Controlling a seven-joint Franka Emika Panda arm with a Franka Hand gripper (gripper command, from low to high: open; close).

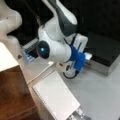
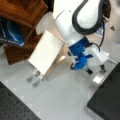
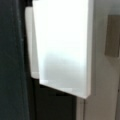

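Note:
A white spiral-bound notebook (image 1: 56,96) (image 2: 46,51) leans tilted beside a wooden shelf in both front views, with metal clips (image 2: 35,78) at its lower end. My gripper (image 2: 95,70) hangs below the blue wrist mount (image 2: 80,56), to the notebook's right and apart from it. It is nearest a small pale flat piece (image 2: 98,79) at the black platform's top edge. In the wrist view a white flat panel (image 3: 63,50) fills most of the picture, with a dark surface to its left and grey table on its right.
The wooden shelf (image 1: 15,95) (image 2: 22,15) holds a blue item (image 2: 11,33). A black raised platform (image 1: 105,50) (image 2: 107,100) stands on the right. A dark perforated mat (image 2: 12,105) lies at a front view's bottom left. A black cable (image 1: 70,75) loops under the wrist.

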